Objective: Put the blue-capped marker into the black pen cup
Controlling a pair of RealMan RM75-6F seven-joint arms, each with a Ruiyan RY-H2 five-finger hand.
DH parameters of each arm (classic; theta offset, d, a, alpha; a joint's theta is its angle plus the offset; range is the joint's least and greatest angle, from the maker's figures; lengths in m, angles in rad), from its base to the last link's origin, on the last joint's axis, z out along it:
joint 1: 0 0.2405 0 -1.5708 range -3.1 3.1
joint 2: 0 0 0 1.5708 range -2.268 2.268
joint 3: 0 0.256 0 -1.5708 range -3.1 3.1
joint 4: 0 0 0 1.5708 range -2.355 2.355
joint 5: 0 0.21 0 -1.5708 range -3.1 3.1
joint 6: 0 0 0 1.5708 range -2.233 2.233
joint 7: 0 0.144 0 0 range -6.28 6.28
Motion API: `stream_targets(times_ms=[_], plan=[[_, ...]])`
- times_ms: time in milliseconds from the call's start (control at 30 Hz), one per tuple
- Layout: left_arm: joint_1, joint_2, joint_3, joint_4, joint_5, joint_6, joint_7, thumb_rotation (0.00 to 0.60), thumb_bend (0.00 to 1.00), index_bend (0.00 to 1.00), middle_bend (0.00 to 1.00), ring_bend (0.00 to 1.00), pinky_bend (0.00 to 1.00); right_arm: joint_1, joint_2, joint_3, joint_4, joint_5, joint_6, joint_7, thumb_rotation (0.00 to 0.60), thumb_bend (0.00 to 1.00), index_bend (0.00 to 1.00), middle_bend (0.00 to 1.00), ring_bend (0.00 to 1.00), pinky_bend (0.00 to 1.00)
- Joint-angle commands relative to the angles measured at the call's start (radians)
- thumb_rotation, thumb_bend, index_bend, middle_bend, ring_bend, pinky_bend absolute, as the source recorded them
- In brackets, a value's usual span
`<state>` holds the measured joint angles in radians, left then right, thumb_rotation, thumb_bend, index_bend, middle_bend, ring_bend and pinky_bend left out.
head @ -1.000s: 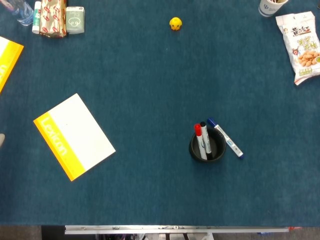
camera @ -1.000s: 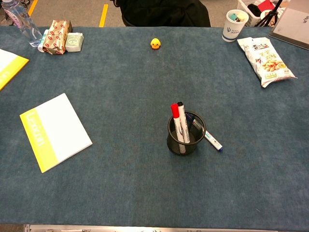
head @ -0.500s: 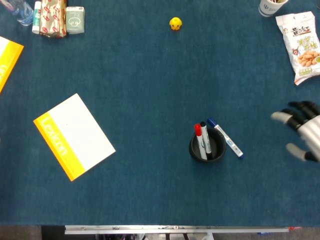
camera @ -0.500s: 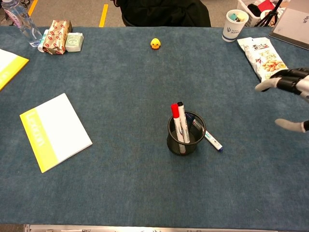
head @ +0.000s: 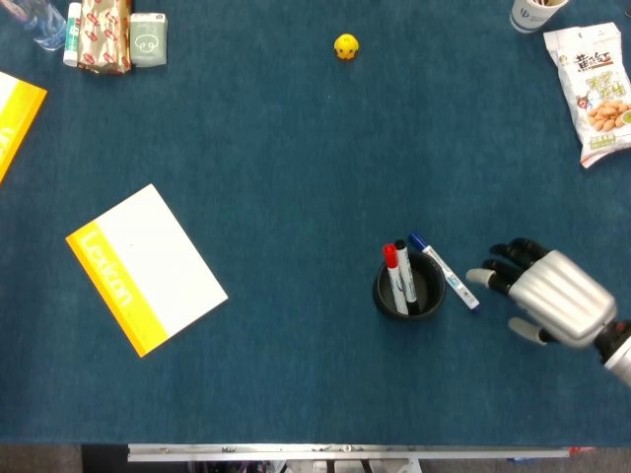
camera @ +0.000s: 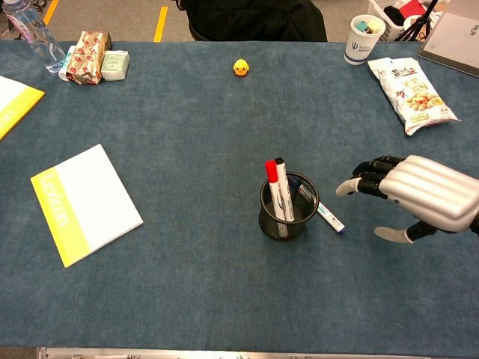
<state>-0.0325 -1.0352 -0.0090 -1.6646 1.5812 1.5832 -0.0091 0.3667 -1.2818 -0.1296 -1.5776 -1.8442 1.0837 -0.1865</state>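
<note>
The blue-capped marker (head: 446, 273) lies flat on the cloth, right against the far-right side of the black mesh pen cup (head: 408, 289); in the chest view the marker (camera: 323, 214) is partly hidden behind the cup (camera: 287, 214). A red-capped and a black-capped marker stand in the cup. My right hand (head: 545, 294) hovers just right of the marker, fingers spread and pointing toward it, holding nothing; it also shows in the chest view (camera: 419, 194). My left hand is out of both views.
A white and yellow notebook (head: 145, 266) lies at the left. A small yellow duck (head: 346, 46) sits at the back. A snack bag (head: 596, 91) and a paper cup (camera: 364, 37) are at the back right. Packets and a bottle (head: 106, 33) stand back left.
My right hand has come in from the right edge, moving left and lower toward the blue-capped marker. The marker and the cup have not moved.
</note>
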Motion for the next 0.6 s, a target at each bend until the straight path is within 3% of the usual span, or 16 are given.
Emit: stream_targets(times_ms=[33,600], plan=[[0.001,0.0,0.0,0.0,-0.001,0.0,0.0,0.6,0.2,0.11,0.17,0.19,0.23,0.01,-0.014,-0.015,0.004,-0.007,-0.016,-0.001,0.6,0.23,0.27,0.34,0.19,0.23],[0.015,0.0,0.002,0.009,-0.007,0.008,-0.005,0.6,0.2,0.11,0.17,0.19,0.23,0.042,-0.084,-0.055,0.062,-0.005,-0.063,0.003,0.6,0.23,0.27,0.34,0.19,0.23]])
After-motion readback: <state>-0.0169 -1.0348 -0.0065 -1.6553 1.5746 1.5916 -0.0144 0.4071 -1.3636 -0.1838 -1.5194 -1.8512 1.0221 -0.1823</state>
